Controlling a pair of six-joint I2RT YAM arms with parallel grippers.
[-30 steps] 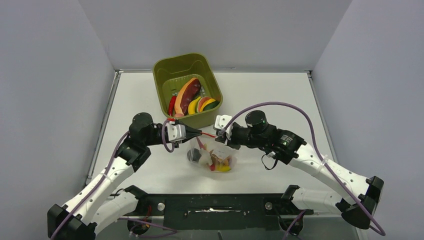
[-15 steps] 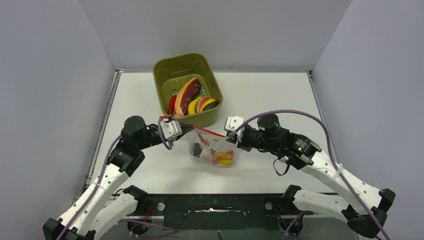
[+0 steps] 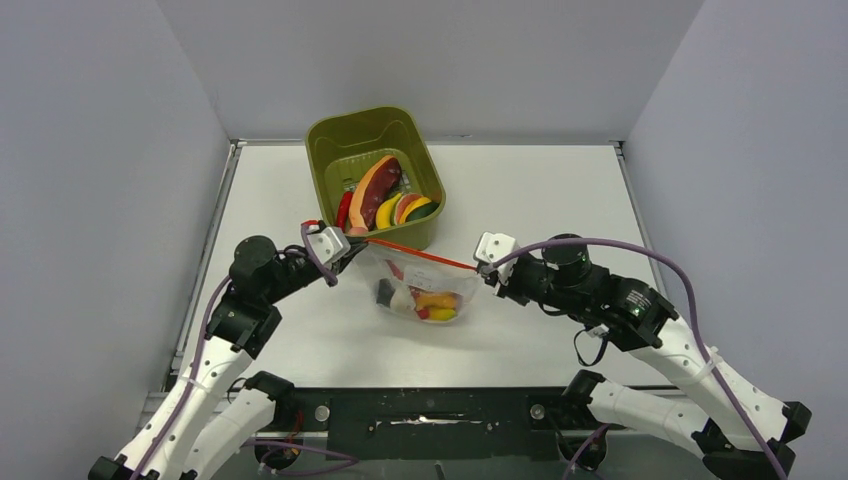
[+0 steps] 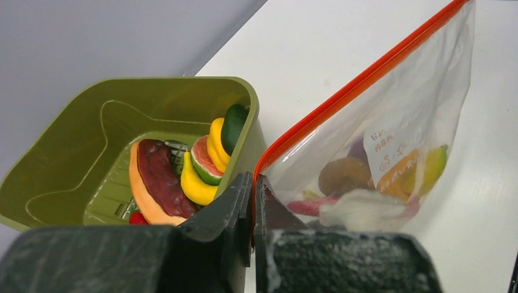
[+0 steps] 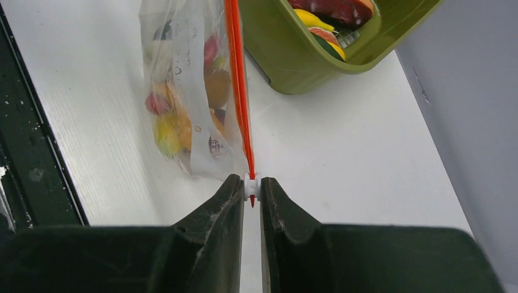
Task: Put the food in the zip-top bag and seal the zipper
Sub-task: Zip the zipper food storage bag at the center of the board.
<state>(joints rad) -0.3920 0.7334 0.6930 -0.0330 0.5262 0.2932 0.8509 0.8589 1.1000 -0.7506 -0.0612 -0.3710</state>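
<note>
We are seeing both arms swinging apart over the table compared with a second ago. The left one is drawing back toward the olive-green bin and the right one is sweeping out to the right.

The zip-top bag is hanging between them, just in front of the bin, and is spreading wider and flatter than before. The zipper was short and slack and is now stretching into one taut straight line. We are judging that the seal is being run across and is close to its end.

Both arms are reaching high with elbows bent and wrists facing each other. The left gripper is clamping the bag's left corner right at the zipper end. The right gripper is pinching the white slider at the far right end.

The food in the bag is bunching at the bottom. The food in the bin is sitting unpacked, so we are doubting that the filling step is complete.
</note>
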